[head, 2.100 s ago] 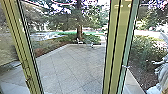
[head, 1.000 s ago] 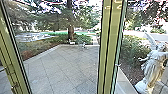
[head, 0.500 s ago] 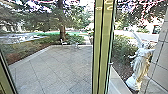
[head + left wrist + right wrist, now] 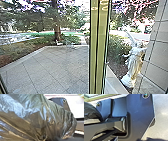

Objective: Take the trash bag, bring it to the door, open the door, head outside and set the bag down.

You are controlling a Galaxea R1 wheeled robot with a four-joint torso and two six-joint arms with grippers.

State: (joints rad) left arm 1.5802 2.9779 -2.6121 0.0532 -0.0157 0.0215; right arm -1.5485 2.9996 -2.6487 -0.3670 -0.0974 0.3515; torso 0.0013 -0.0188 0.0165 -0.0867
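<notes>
pale statue (image 4: 134, 62), upright | leafy bush (image 4: 117, 48) to its left | panelled wall (image 4: 160, 47) to its right | tree (image 4: 57, 31) farther back | light curb (image 4: 25, 57) edging planted bed (image 4: 13, 52)

And here the paved yard (image 4: 50, 72) is stretching out in big square slabs, joints running on the diagonal, with a pale curb (image 4: 23, 58) tracing its left side! Beyond it, a planting bed (image 4: 15, 52) is sloping in brown and green, and a dark tree trunk (image 4: 57, 30) is rising at the back, low bushes (image 4: 72, 39) crowding beside it. A yellow-green upright post (image 4: 97, 55) is cutting through the view. To its right, a white statue (image 4: 135, 62) is standing before a leafy shrub (image 4: 116, 47), and a wall of large pale tiles (image 4: 158, 47) is closing that side. Daylight is pouring through the branches.
</notes>
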